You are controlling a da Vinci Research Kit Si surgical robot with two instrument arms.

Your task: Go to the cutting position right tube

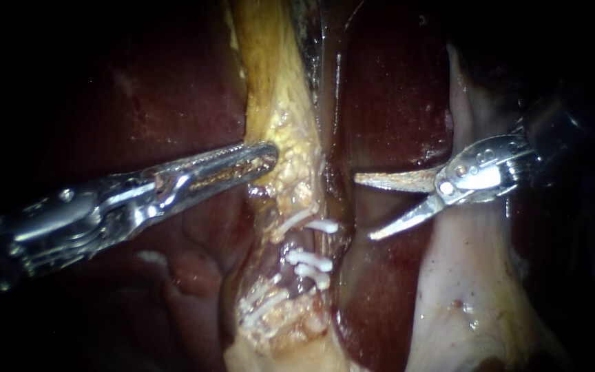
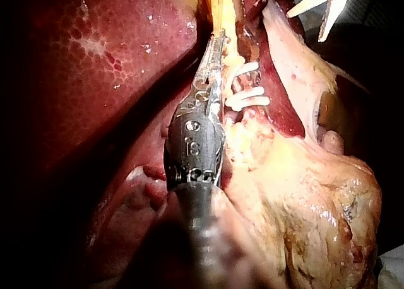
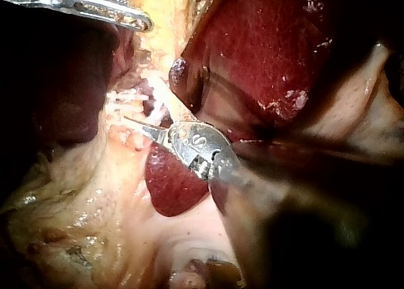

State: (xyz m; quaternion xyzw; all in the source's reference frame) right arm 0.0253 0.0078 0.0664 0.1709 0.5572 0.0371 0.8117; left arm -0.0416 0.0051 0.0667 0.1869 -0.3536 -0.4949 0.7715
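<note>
The approach was the step in hand, I judged. The right instrument (image 1: 364, 207) hung over the dark liver (image 1: 394, 103). Its end effector was a pair of blades spread wide in a V, holding nothing, with the tips aimed at the clipped stalk but clear of it. The left instrument (image 1: 270, 157) came in from the other side. Its long jaws lay together, the tip gripping the yellow fatty tissue (image 1: 270, 76) above the clips, and I saw some of it caught between them.

I took the right tube (image 1: 297, 241) to be the reddish strand in the middle of the stalk, whose white clips stuck out toward the blades. On it I counted three: one upper clip (image 1: 321, 225) and a lower pair (image 1: 310, 264) close together, with a bare gap between. A further cluster of clips (image 1: 263, 303) sat lower, on the left instrument's side; there were two or three, but I could not separate them. There were two instruments in all.

The next move, to my mind, called for carrying the open blades across to that gap, one blade on each side of the tube, without nudging a clip.
</note>
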